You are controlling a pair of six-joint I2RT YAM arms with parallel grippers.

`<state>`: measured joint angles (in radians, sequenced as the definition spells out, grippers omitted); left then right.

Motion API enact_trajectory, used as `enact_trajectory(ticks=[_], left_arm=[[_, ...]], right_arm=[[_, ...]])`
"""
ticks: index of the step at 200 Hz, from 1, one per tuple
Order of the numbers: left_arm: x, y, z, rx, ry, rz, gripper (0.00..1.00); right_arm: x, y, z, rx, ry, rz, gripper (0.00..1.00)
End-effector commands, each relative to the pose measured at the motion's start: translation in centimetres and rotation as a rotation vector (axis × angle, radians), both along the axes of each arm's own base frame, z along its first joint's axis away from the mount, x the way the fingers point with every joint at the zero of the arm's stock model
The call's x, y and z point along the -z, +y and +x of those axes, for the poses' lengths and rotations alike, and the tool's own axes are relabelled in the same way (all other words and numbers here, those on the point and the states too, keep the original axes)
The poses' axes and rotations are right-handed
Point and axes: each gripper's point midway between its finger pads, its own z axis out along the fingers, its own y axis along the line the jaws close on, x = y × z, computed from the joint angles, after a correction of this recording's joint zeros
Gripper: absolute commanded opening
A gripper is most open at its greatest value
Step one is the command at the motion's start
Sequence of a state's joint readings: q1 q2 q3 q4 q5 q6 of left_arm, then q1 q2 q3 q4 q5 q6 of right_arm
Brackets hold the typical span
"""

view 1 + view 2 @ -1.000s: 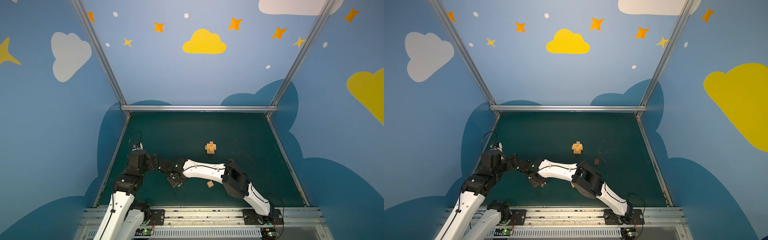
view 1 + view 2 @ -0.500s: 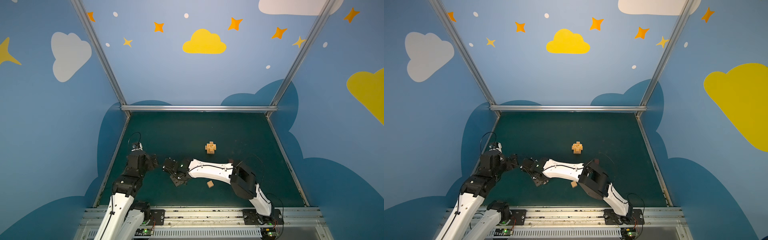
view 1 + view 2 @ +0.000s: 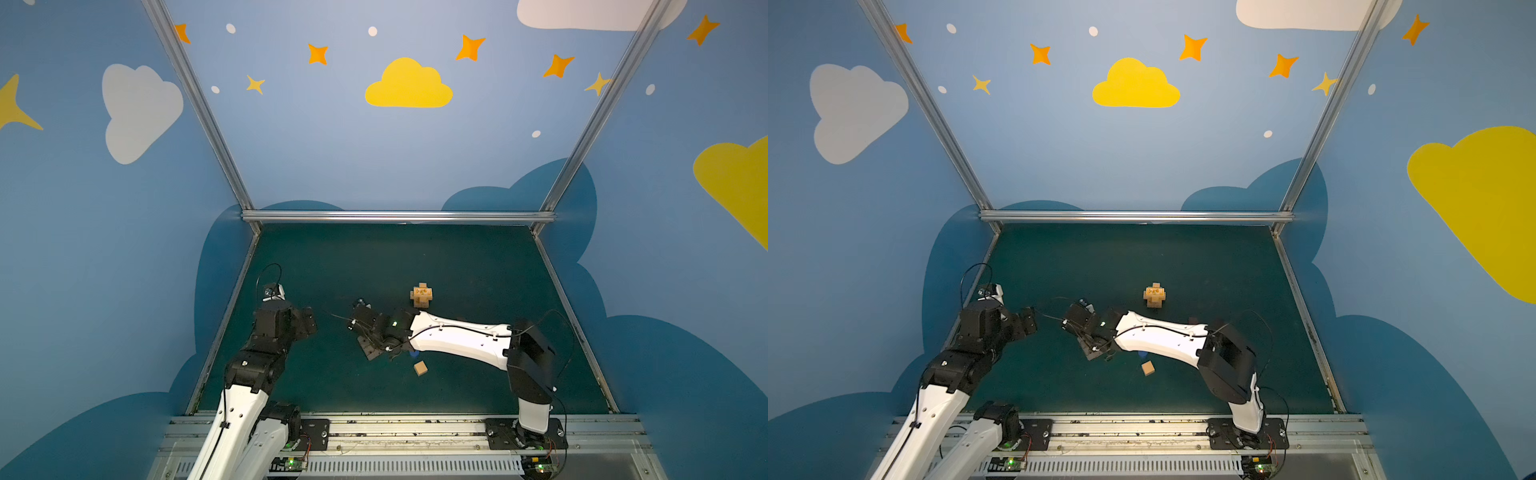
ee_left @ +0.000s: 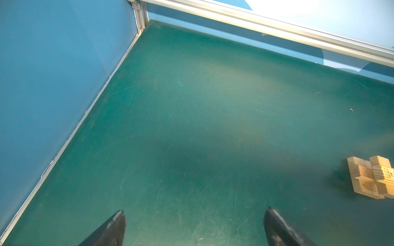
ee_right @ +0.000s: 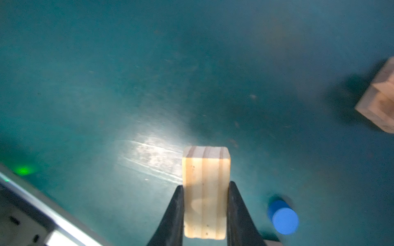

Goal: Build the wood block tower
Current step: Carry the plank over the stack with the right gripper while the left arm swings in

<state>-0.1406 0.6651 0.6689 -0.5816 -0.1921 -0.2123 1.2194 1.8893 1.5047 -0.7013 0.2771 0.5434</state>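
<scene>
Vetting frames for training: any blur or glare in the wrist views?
Right wrist view: wood bar in the right gripper sharp; tower and blue piece blurred; glare patch on the mat. Left wrist view: sharp, one soft shadow mid-mat.

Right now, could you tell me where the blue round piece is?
In both top views the blue round piece lies front-middle, half hidden under the right arm, behind the tan cube.

Striped tan block (image 5: 205, 191), blue cylinder (image 5: 284, 219), green mat (image 5: 128, 85).
</scene>
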Motion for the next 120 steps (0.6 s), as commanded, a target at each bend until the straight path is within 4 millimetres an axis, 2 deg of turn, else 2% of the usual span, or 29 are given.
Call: enact_trajectory(ticks=[1,48,76,100,120], left_arm=[[0.4,-0.8,0.3,0.050,0.007,-0.003,1.00],[1.3,-3.0,0.9,0.140,0.045,-0.077,1.00],[0.8,-4.4,1.6,0.160,0.039,-0.121,0.99],[0.3,-7.0,2.9,0.190,0.007,-0.147,0.98],[0.1,-11.3,4.1,0.282,-0.014,-0.171,0.98]], right_arm=[[-1.4,-1.8,1.0,0.045,-0.040,0.025,0.00],[-1.7,-6.3,2.4,0.116,-0.053,0.023,0.00],[-1.8,-8.6,3.2,0.159,-0.059,0.026,0.00],[-1.9,-10.2,3.8,0.193,-0.063,0.027,0.00],[-1.8,-11.4,4.2,0.220,-0.062,0.028,0.00]])
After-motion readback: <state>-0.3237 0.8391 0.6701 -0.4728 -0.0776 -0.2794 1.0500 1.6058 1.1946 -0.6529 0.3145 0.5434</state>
